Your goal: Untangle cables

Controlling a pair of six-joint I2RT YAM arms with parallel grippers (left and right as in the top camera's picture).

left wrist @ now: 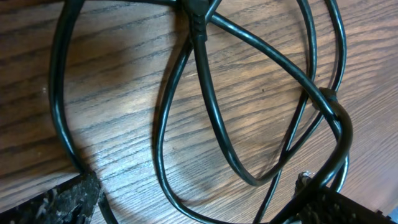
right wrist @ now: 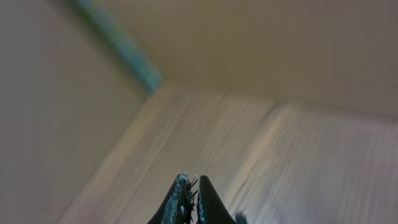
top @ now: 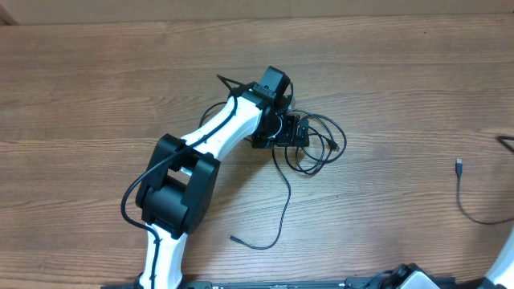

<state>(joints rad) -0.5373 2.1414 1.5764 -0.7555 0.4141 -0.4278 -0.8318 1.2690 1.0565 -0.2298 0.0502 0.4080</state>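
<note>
left tool (left wrist: 196,202): fully released, gripping nothing; fingertips (left wrist: 65,199) sit in the two bottom corners of the left wrist view, with wood and cable in the gap
left tool contact: the right-hand tip is at a strand, can't tell if it touches
left wrist only: close-up of the cable tangle (left wrist: 205,93), with thin black loops crossing flat on the wood, a moulded plug neck (left wrist: 196,18) at the top edge and a tight crossing (left wrist: 326,102) on the right
right tool (right wrist: 189,196): clenched, fingers pressed together; can't tell if anything is pinched
right wrist only: heavy blur, showing pale wood grain and a greenish stripe (right wrist: 118,46) and nothing sharper
overhead only: full layout; left arm (top: 217,136) reaches in from the near edge and puts the left tool (top: 295,132) down on the cable tangle (top: 317,144), mid tabletop (top: 96,80)
right arm (top: 502,261): only a white piece shows at the lower right corner of the overhead view; its tool is out of that frame
tail strand (top: 285,201): leaves the tangle toward the near edge and ends in a small black plug (top: 233,238), lying free
separate cable (top: 466,201): well apart on the right, with a silvery plug (top: 459,166) at one end; the other end runs off the right edge
count, arms: 2
count, cable groups: 2 (one tangle, one separate cable)
count, cords inside the tangle: can't tell
count, free plug ends clear in overhead: 3 (two black, one silvery)
</note>
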